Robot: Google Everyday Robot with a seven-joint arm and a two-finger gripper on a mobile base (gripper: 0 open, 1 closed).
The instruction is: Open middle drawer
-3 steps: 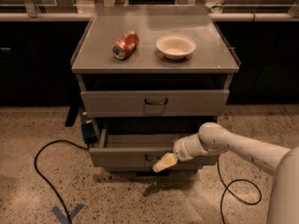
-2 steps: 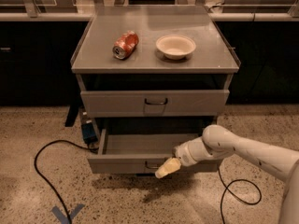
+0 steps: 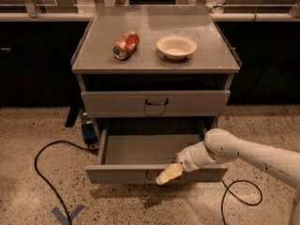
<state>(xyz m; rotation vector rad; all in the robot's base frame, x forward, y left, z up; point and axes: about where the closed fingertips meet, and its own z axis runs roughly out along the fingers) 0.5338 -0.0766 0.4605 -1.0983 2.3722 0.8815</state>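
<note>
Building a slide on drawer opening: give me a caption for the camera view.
Gripper at the front of the open middle drawer; red can and white bowl on the cabinet top.

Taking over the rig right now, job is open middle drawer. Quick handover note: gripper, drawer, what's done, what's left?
Gripper: low, at the centre of the middle drawer front, right by its handle. The arm reaches in from the right.
Drawer: pulled well out of the cabinet, inside floor in view. The top drawer above it is shut.
Done: the drawer is essentially open.
Left: probably just move the gripper away from the handle and back the arm off, unless you want it pulled out further.
Nearby: red can on its side and white bowl on the cabinet top; black cable on the floor, left.
</note>
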